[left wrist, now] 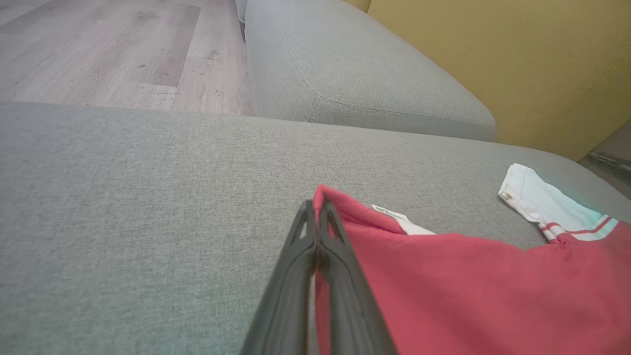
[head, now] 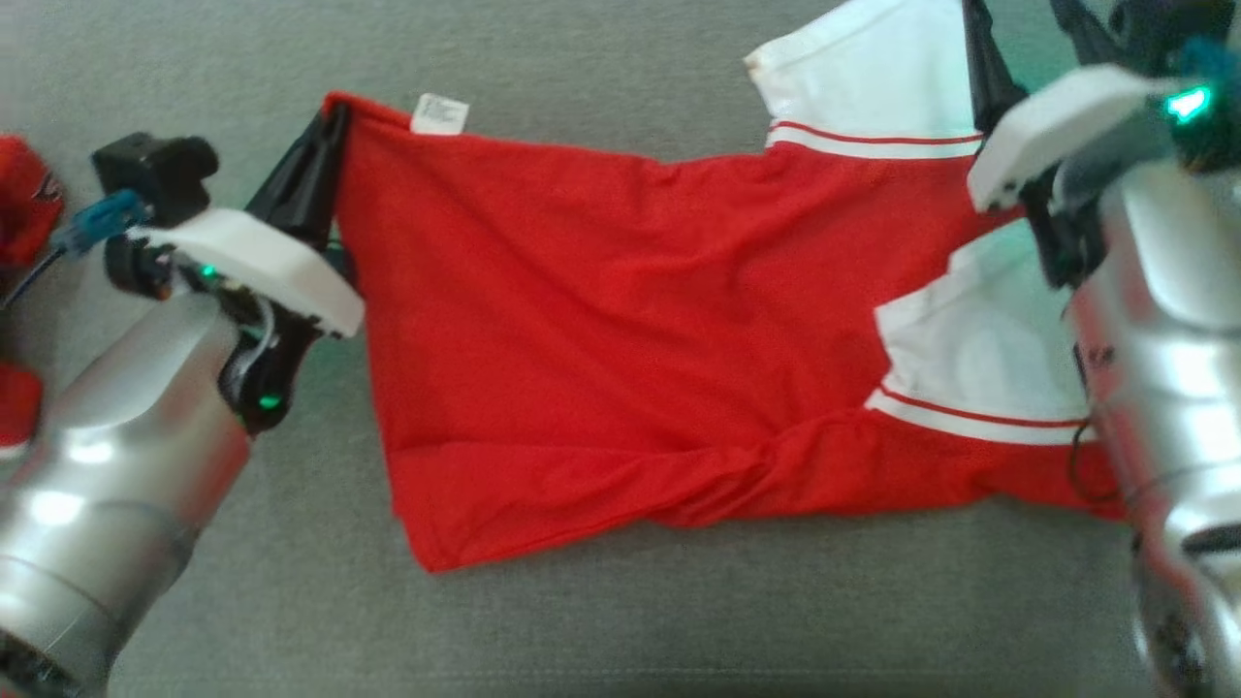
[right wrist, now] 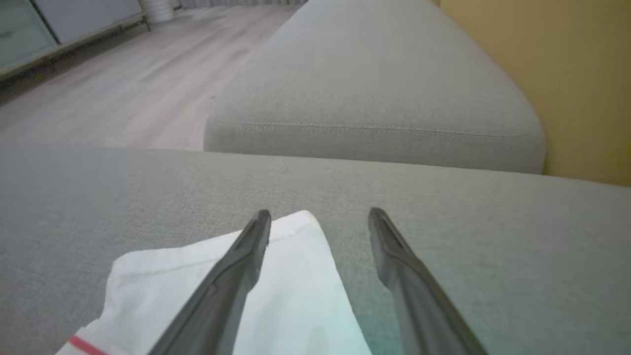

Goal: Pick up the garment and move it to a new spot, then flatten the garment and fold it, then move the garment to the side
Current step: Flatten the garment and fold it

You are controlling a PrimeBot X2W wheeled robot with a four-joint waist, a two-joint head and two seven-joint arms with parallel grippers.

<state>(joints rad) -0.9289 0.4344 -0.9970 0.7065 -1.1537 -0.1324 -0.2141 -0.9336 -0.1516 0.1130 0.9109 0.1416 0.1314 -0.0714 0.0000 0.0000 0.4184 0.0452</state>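
Now left gripper [left wrist: 315, 207] clamping garment [head: 601, 310] corner at tip, anchoring it; right gripper [right wrist: 319, 217] gaping, empty, straddling sleeve [right wrist: 291, 296] edge, likely readying stretch.

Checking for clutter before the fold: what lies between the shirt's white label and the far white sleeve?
Only bare grey cushion between the label and the far sleeve, seen in the left wrist view and the head view.

Nothing legible. Small white label [head: 439, 113] on edge of garment [head: 601, 320], upper left of head view — faint grey print, too blurred to read. Same label in left wrist view — unreadable too.
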